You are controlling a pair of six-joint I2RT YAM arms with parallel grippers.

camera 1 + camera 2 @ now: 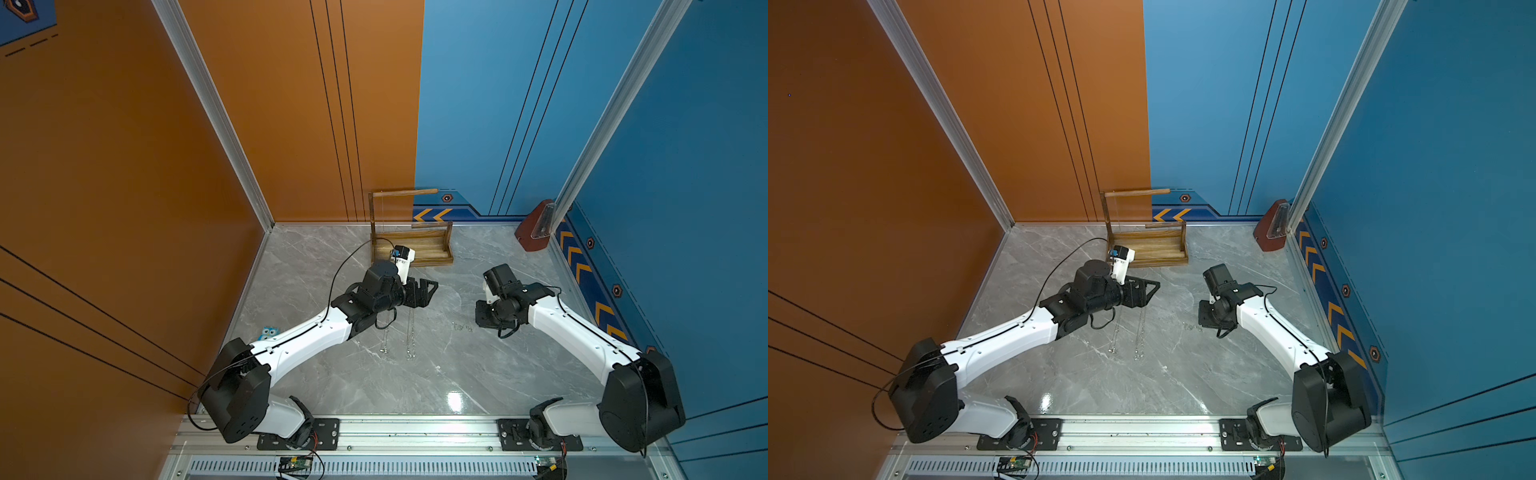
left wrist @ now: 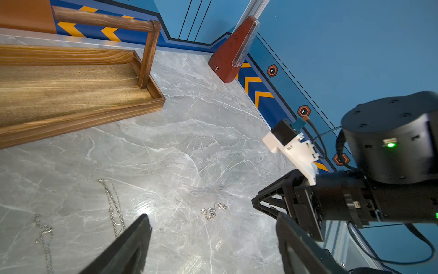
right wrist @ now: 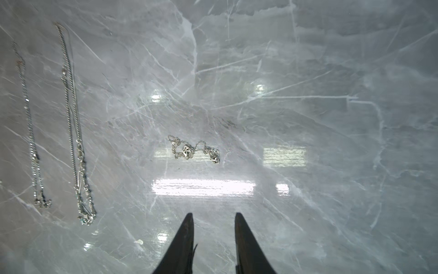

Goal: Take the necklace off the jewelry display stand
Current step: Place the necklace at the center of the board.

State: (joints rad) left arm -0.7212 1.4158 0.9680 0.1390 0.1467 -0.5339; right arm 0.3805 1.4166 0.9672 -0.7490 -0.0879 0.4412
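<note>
1. Necklace (image 3: 192, 149) lies bunched on the counter (image 3: 308, 71), well clear of the stand (image 1: 432, 258).
2. Your left fingers (image 2: 139, 237) gape wide, right fingers (image 3: 184, 237) narrow; both empty.
3. Retreat low and you could snag it.

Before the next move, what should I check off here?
1. Left gripper open, empty: ok.
2. Right gripper empty, jaws apart: ok.
3. Lying on the table: long chain, thin chain, bunched necklace: ok.
4. Stand upright: ok.
5. Crossbar bare: cannot tell; a faint line hangs beside the tall post.
</note>
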